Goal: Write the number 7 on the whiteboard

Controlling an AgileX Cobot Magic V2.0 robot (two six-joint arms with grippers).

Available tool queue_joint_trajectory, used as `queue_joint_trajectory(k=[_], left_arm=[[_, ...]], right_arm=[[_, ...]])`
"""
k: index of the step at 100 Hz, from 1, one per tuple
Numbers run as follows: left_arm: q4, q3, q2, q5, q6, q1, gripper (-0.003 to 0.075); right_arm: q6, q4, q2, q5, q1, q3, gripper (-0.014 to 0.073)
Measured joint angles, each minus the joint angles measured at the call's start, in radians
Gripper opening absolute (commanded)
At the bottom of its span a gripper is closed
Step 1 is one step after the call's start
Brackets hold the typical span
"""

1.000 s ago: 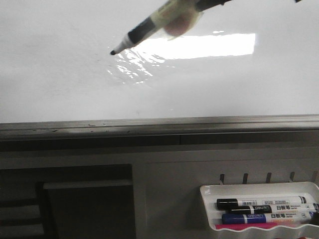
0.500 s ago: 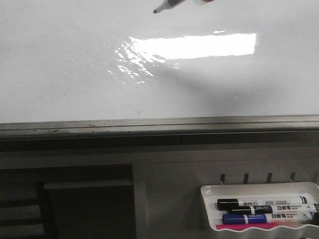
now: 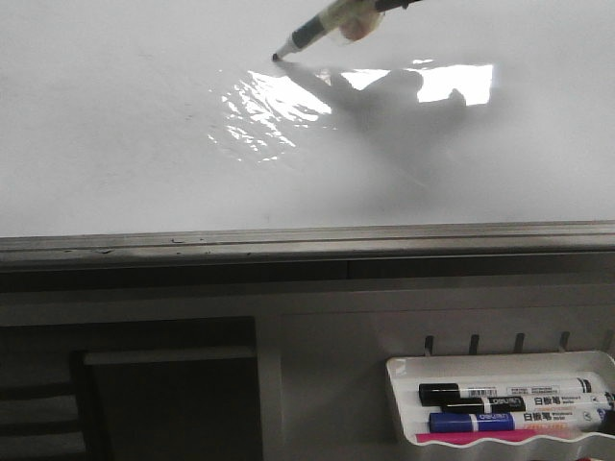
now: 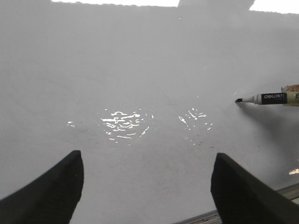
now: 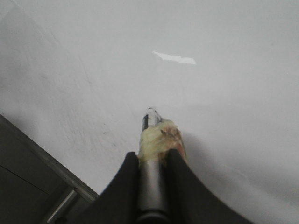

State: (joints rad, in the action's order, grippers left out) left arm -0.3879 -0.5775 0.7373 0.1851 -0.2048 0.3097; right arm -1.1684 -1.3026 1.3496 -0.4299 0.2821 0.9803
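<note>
While you watch from the front, the whiteboard [image 3: 115,144] fills the far part of the desk, its grey strip along the near edge, and no stroke of a 7 shows on it. At the near right corner your tray [image 3: 404,370] holds spare pens. Your right gripper [image 5: 152,161] is clamped on the marker [image 3: 312,31], whose tip touches the board away from its edges. Your left gripper [image 4: 145,186] hangs over bare board, fingers [image 4: 46,193] wide apart, holding nothing.
</note>
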Motion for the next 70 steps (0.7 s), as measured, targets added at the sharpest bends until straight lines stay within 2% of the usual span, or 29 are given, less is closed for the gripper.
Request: queue_joint_trajectory(k=[46, 70], left_arm=[[0.0, 0.0, 0.0, 0.0, 0.0, 0.0, 0.0512], [-0.002, 0.0, 0.0, 0.0, 0.0, 0.0, 0.0512]], right_arm=[[0.01, -0.007, -0.012, 0.03, -0.004, -0.016, -0.0062], [0.017, -0.004, -0.1, 0.031, -0.101, -0.093, -0.0062]])
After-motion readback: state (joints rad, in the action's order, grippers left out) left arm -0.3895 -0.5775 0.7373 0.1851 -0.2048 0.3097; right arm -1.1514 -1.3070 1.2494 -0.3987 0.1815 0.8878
